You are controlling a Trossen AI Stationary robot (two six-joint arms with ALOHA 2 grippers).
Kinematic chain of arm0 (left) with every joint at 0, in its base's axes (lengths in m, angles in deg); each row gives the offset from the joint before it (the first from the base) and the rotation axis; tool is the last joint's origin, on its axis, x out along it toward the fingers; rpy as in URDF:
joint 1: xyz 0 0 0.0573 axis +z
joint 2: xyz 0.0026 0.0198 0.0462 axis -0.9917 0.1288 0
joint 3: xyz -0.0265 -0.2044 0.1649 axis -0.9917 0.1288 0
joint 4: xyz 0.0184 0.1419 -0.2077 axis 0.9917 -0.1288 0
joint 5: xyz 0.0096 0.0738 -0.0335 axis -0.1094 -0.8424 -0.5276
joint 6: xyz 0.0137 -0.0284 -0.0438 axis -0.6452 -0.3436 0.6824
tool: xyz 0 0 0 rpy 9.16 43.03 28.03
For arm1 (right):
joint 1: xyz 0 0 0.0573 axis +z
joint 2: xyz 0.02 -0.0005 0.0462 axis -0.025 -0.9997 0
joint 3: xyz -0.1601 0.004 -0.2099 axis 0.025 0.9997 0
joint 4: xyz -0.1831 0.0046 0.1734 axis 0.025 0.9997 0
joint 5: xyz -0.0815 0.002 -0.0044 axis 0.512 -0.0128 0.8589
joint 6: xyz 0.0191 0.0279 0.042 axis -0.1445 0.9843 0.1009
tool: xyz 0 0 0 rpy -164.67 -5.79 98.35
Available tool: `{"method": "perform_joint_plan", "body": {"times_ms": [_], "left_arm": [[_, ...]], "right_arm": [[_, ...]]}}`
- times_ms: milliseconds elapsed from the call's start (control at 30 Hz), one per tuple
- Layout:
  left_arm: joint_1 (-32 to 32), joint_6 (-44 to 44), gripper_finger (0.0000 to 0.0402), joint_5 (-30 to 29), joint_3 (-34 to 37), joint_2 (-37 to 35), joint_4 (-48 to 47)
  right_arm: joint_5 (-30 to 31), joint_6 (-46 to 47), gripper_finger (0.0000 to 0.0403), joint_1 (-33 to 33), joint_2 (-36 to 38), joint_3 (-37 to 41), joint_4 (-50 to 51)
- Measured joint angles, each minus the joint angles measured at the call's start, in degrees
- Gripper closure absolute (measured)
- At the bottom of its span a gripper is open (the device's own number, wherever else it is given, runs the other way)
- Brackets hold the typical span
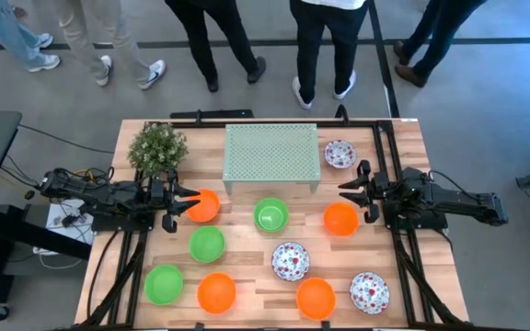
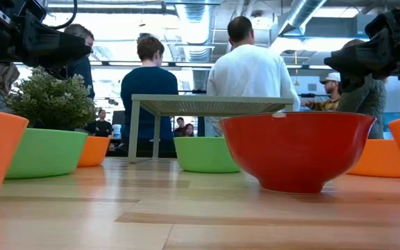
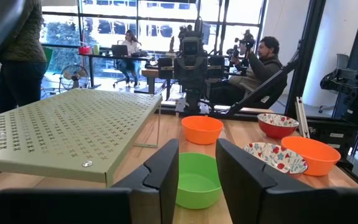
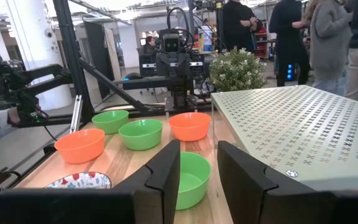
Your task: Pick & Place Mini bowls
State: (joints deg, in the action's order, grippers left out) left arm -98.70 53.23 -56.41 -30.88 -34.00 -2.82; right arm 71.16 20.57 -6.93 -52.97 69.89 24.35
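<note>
Overhead, 10 bowls lie spread on the table (image 1: pixel 136 138): 4 orange, 3 green, 3 white with red speckles. The left gripper (image 1: pixel 188 203) hovers at the orange bowl (image 1: pixel 203 205) just in front of the plant (image 1: pixel 157 147); the right gripper (image 1: pixel 350 190) hovers by another orange bowl (image 1: pixel 340 219), below the speckled bowl (image 1: pixel 339 154) beside the rack (image 1: pixel 271 151). A green bowl (image 1: pixel 270 214) sits between the arms.

From table height, the bowls show thin, smooth, glossy walls and a narrow foot (the nearest, a red-looking bowl (image 2: pixel 296 149), makes this plain). They look light and stiff, probably slippery. A pinch over the rim, 1 finger inside and 1 outside, seems the best hold; a squeeze across the whole bowl would likely skid off.

At the left wrist, the fingers (image 3: pixel 165 171) stand partly apart with nothing between them, the green bowl (image 3: pixel 195 180) lying beyond.

At the right wrist, the fingers (image 4: pixel 168 171) are likewise parted and empty, aimed at the same green bowl (image 4: pixel 189 178), with the rack (image 4: pixel 303 134) alongside.
</note>
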Motion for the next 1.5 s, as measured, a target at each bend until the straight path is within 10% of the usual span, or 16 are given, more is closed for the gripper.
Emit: {"method": "perform_joint_plan", "body": {"times_ms": [1500], "left_arm": [[0.0, 0.0, 0.0294, 0.2, 0.0, 0.0, 0.7]], "right_arm": [[1.6, -0.1, 0.0300, -0.3, 0.0, 0.0, -4.3]]}}
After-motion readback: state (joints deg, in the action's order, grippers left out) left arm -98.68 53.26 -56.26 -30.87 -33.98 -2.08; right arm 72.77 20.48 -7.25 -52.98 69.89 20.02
